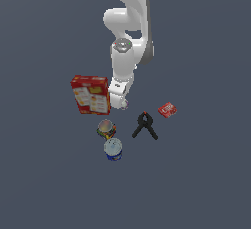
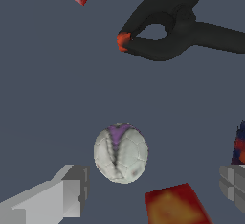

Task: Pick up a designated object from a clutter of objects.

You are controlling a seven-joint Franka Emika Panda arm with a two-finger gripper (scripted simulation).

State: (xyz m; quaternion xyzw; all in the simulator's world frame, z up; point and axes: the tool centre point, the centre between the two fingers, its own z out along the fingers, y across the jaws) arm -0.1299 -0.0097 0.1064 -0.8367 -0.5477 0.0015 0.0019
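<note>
Down on the grey counter (image 1: 206,184), two cans stand upright and closed: one with a mottled top (image 1: 106,127) and, just beside it, a silver-topped blue can (image 1: 113,149). The white arm (image 1: 128,37) reaches straight down between the red box (image 1: 90,94) and the black clamp (image 1: 145,125). Its gripper (image 2: 153,189) is spread wide, one finger (image 2: 57,196) on each side of the small whitish ball (image 2: 120,153), not touching it. A red packet (image 1: 167,109) lies apart.

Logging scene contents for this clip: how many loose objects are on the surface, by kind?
Cracker box: 1
Cans: 2
Black spring clamp: 1
Small red packet: 1
Whitish ball: 1
Total: 6
</note>
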